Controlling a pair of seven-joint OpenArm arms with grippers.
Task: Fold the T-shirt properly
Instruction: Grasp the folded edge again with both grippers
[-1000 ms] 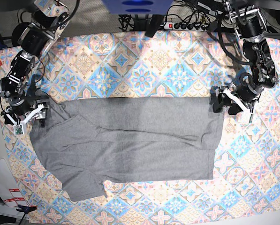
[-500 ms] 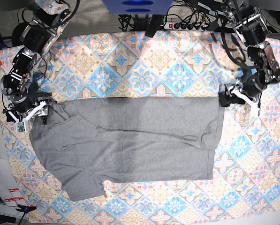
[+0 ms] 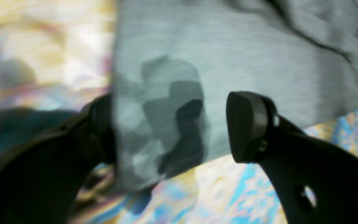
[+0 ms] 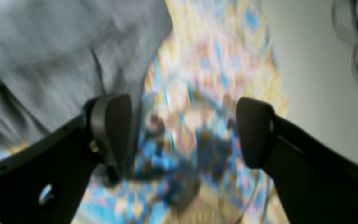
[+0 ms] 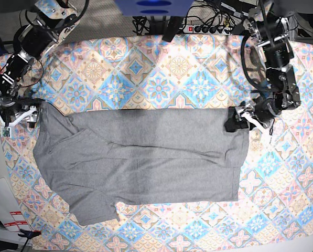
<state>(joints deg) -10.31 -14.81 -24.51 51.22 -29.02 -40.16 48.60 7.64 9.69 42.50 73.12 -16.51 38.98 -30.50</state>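
The T-shirt [image 5: 140, 163] lay spread flat across the middle of the patterned cloth [image 5: 161, 79], its long straight upper edge running side to side and one short sleeve reaching toward the lower left corner in the base view. A few shallow creases crossed the grey knit, and the fabric looked doubled over along that upper edge. In the base view the left gripper [image 5: 235, 122] sat low at the shirt's upper right corner, right at the edge of the fabric. Its wrist camera showed the left gripper [image 3: 169, 127] with both fingers spread wide and the grey T-shirt [image 3: 228, 56] filling the gap between them; one finger [image 3: 247, 124] stood over the fabric near its hem, the other rested at the shirt's side edge where it met the patterned cloth [image 3: 42, 46], and nothing was pinched between them. Whether the fingers touched the fabric could not be told through the blur. The right gripper [image 5: 13, 113] hovered at the opposite end, just beside the shirt's upper left corner. Its own camera showed the right gripper [image 4: 182, 130] likewise parted wide and holding nothing, one finger [image 4: 110, 124] over the edge of the T-shirt [image 4: 57, 46] and the other above the patterned cloth [image 4: 210, 93]. A power strip [image 5: 208, 29] lay beyond the left edge of the cloth.
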